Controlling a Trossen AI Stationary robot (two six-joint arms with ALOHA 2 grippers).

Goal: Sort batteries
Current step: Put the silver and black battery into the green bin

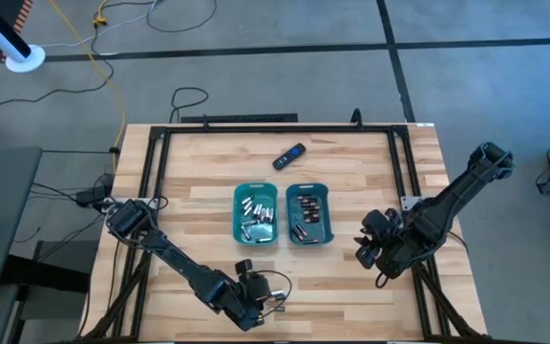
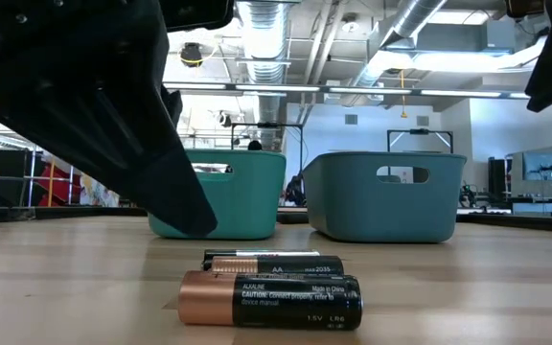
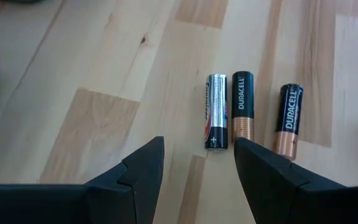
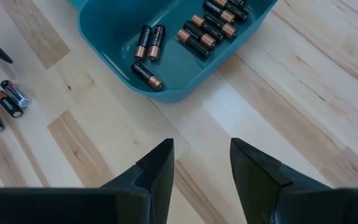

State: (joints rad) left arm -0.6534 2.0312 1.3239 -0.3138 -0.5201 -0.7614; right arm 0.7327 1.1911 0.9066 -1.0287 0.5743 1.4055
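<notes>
Three loose batteries lie on their sides on the wood near the table's near edge: a silvery one (image 3: 216, 112) and two dark ones with coppery ends (image 3: 242, 106) (image 3: 289, 118). My left gripper (image 3: 197, 152) is open above the table just short of them, touching nothing; the silvery battery's end is nearest the gap. The left teal tray (image 1: 255, 212) holds silvery batteries, and the right teal tray (image 1: 309, 214) holds dark ones (image 4: 207, 25). My right gripper (image 4: 202, 155) is open over bare wood to the right of the right tray.
A black remote (image 1: 289, 155) lies beyond the trays toward the far edge. A dark frame (image 1: 151, 162) borders the table top. In the low view the left arm (image 2: 94, 105) looms over three loose batteries (image 2: 271, 299). Bare wood lies around both trays.
</notes>
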